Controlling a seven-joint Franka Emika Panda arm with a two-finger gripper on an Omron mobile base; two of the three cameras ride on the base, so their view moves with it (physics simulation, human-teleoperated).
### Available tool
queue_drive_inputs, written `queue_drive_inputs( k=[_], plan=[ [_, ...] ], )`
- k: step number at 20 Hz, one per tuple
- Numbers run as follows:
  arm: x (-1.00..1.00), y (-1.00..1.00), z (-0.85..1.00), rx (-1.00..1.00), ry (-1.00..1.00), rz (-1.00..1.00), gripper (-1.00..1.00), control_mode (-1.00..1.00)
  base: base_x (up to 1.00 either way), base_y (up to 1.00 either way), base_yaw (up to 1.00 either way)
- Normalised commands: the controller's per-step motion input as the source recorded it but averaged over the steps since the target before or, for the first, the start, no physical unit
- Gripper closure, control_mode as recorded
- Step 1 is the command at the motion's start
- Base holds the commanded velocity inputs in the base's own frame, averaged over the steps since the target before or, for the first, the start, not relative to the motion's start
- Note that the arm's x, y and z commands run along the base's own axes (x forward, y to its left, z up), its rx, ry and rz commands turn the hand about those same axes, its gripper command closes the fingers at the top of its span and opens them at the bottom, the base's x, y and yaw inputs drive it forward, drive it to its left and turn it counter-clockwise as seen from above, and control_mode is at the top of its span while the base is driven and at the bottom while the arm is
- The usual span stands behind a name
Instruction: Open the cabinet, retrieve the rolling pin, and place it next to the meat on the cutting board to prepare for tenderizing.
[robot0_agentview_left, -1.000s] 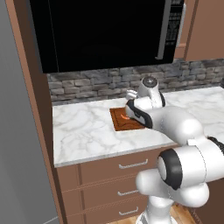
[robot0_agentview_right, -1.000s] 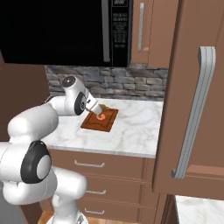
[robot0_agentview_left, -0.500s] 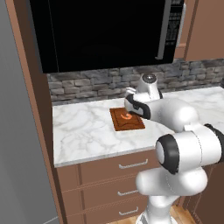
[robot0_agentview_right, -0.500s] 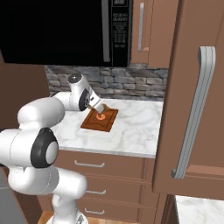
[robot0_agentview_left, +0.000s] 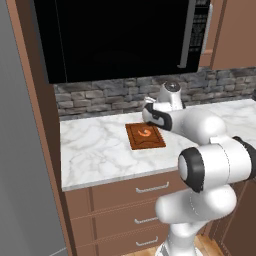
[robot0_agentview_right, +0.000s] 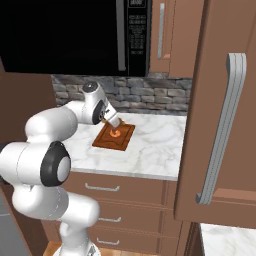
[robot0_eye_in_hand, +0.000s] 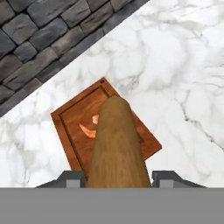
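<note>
Swinging toward the wall over the last second, the arm has carried its claw (robot0_eye_in_hand: 117, 175) from the near right edge of the cutting board (robot0_agentview_left: 145, 136) to above the board's far right side, so the board now shows whole in the left base view instead of partly behind the hand. Both finger tips (robot0_eye_in_hand: 70, 177) pinch the rolling pin (robot0_eye_in_hand: 116, 146), which fills the gap between them and points away from the hand, down toward the board. In the right base view the pin (robot0_agentview_right: 112, 121) is mostly hidden behind the hand, with only bits of it showing. The meat (robot0_agentview_left: 145, 132) is a small orange-red curl lying on the middle of the board. The board lies flat on the white marble counter (robot0_agentview_left: 95, 150), near the grey stone wall (robot0_agentview_left: 100, 97). A black microwave (robot0_agentview_left: 120, 37) hangs above. To the right, the brown cabinet door (robot0_agentview_right: 220, 110) stands open, close to the camera, with its silver bar handle (robot0_agentview_right: 222, 125) upright
</note>
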Motion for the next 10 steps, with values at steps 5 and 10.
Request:
queue_drive_inputs(
  k=[5,10],
  plan=[
    [0.01,-0.09,0.0,0.07,0.0,0.0,1.0,-1.0,0.0,0.0,0.0],
    [0.0,-0.17,0.0,0.09,0.0,0.0,1.0,-1.0,0.0,0.0,0.0]
  ],
)
